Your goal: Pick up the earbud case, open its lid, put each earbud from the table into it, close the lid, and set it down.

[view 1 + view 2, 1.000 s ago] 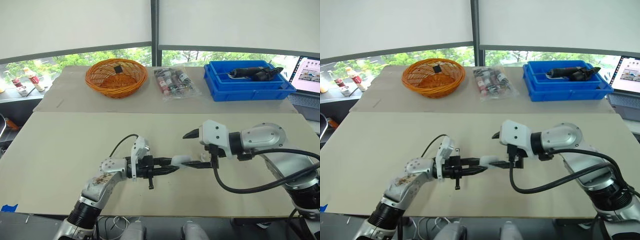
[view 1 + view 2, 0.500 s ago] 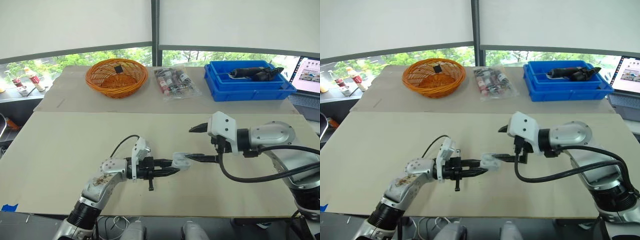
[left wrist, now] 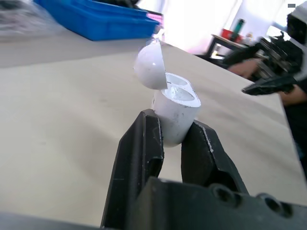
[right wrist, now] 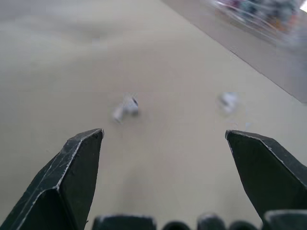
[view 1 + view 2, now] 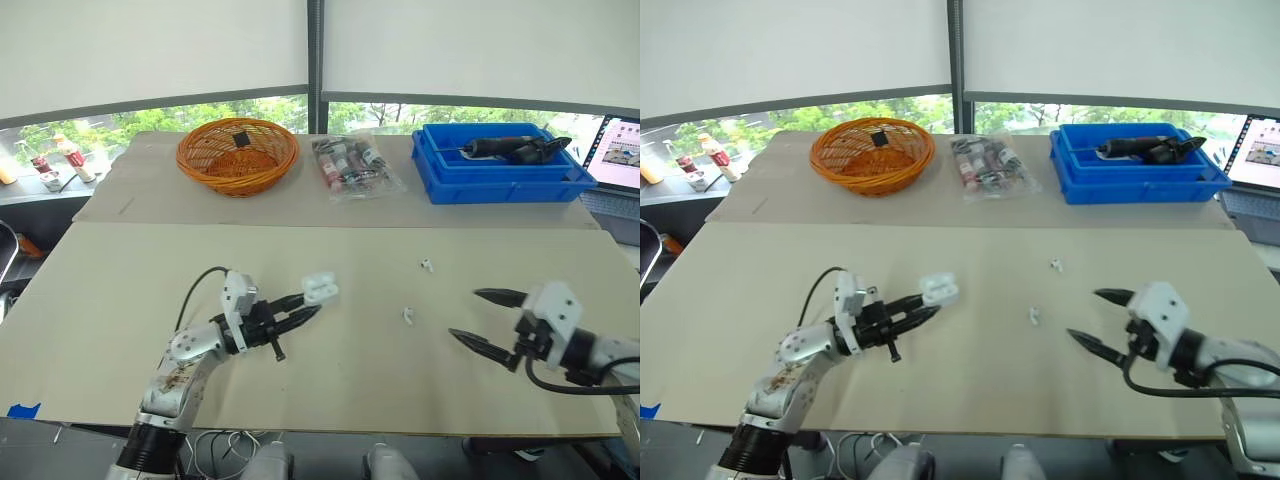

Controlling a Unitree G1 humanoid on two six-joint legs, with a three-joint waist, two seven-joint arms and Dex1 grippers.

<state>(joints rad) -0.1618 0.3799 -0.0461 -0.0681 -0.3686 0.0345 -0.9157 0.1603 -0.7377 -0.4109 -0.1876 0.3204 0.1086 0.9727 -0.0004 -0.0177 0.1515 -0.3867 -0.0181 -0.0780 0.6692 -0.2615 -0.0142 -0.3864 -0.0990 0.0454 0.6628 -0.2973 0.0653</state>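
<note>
My left gripper [image 5: 300, 304] is shut on the white earbud case [image 5: 320, 289], held just above the table at the centre left. The case's lid [image 3: 149, 66] is flipped open and its two wells [image 3: 178, 89] look empty. Two white earbuds lie on the table, one [image 5: 408, 316] near the middle and one [image 5: 426, 265] farther back. The same two earbuds appear ahead of my right fingers, one nearer [image 4: 125, 107] and one beyond it [image 4: 228, 100]. My right gripper [image 5: 478, 320] is open at the right, apart from both earbuds, with nothing between its fingers.
An orange wicker basket [image 5: 237, 156], a clear bag of small items [image 5: 350, 165] and a blue bin [image 5: 505, 165] with a dark tool stand along the back table. A laptop [image 5: 617, 150] sits at the far right.
The right gripper has moved away from the case's lid and pulled back to the right. The left gripper has drawn the open case leftward. The two earbuds have come into view.
</note>
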